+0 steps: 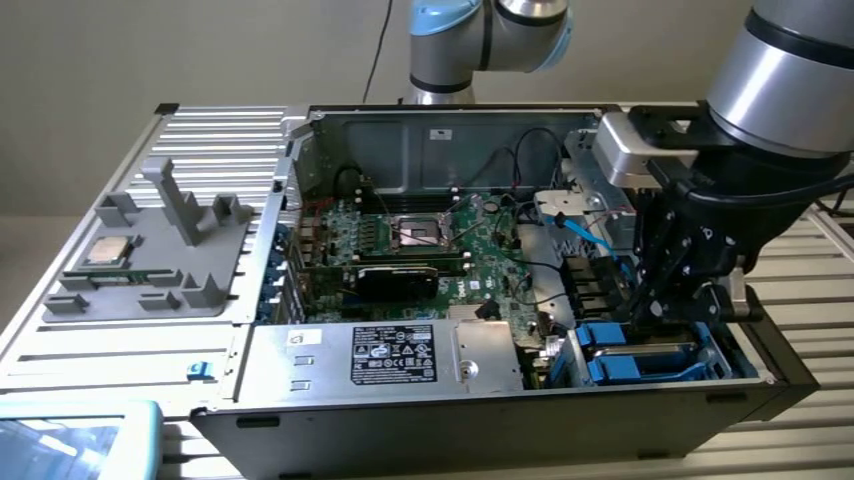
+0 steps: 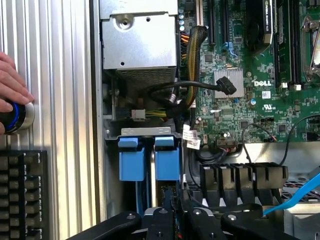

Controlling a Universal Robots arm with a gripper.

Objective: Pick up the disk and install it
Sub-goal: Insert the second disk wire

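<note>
1. Looking into the drive bay, you find the disk, a flat drive in a bright blue plastic carrier (image 2: 166,162). It stands on edge beside a second blue carrier (image 2: 132,161), under the grey metal bay bracket (image 2: 147,131).
2. In the exterior view the bay sits at the case's front corner on that view's right. The black multi-link gripper (image 1: 681,305) hangs directly over the blue carriers there.
3. In the wrist view the gripper (image 2: 172,215) lines up with the carrier I take for the disk. I cannot tell whether the pincer is clamped on it, merely touching it or free.
4. By my judgement, the step in hand is seating the disk. You should press straight along the slot, keep the carrier parallel to its neighbour, and watch the black cable bundle (image 2: 172,97) lying close by.
5. The open black tower case (image 1: 400,425) also holds a green motherboard (image 1: 441,250) and a large silver box with a black label (image 1: 400,355).
6. Well apart, on the exterior view's left, a grey moulded tray (image 1: 134,300) carries a small square silver processor chip (image 1: 110,252).
</note>
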